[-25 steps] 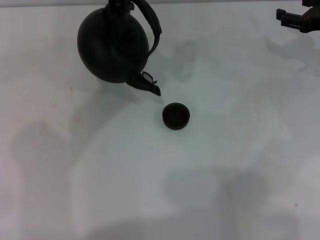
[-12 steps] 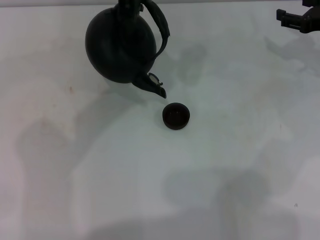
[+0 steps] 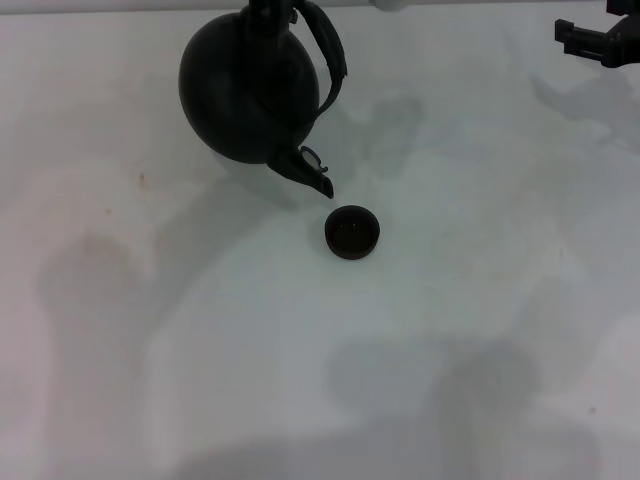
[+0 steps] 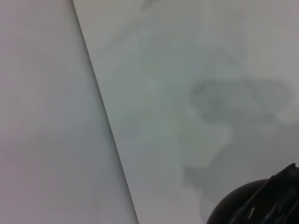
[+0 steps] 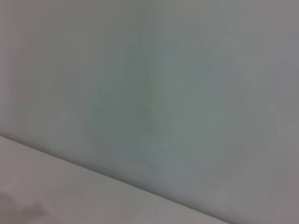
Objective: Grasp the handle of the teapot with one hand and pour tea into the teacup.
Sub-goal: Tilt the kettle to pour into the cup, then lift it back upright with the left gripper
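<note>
The matte-black teapot [image 3: 245,90] hangs tilted above the white table at the back, left of centre. Its spout [image 3: 312,178] points down and to the right, just short of the teacup [image 3: 352,232]. The small dark round teacup stands on the table near the middle. The arched handle [image 3: 330,55] rises to the top edge of the head view, where my left gripper [image 3: 268,8] holds it, mostly cut off. A bit of the teapot [image 4: 261,200] shows in the left wrist view. My right gripper [image 3: 598,40] is parked at the back right.
The white table [image 3: 300,380] carries soft shadows of the arms in front and at the left. Its edge [image 4: 107,121] shows as a line in the left wrist view. The right wrist view holds only bare pale surface.
The teapot has moved to the right, and its spout tip now sits closer to the teacup. The teacup and the right arm have not moved.
</note>
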`<state>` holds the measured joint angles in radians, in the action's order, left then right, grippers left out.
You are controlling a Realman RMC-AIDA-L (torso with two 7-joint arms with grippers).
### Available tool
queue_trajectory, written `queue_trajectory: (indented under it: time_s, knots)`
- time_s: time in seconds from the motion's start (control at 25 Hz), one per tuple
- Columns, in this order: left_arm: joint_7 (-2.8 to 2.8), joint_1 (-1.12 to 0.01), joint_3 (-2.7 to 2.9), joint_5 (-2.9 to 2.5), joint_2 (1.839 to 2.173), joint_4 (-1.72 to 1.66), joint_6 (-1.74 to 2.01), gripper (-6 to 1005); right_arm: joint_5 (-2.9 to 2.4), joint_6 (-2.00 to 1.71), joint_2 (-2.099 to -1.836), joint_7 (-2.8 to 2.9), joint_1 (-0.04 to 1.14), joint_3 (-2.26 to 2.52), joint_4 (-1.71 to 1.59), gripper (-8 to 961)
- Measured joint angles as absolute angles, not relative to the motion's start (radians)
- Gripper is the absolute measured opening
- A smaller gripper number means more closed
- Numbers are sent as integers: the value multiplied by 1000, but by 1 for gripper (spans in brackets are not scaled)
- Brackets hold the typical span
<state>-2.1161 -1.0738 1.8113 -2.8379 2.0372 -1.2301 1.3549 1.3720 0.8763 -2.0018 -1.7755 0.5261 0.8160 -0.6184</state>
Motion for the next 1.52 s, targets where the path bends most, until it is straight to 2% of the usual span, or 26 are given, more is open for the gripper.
queue_trajectory:
  time_s: [0.68,1.52]
  knots:
    - [-2122,-1092,1867,-2838,2038,-1202,1307,148,1401,871,-1999,-1801,534,816,-595,856]
    - [-2138,-1122,1946,-2838,2056,-1175,1306,148,1401,867,-2000,-1802,527,815,-592,856]
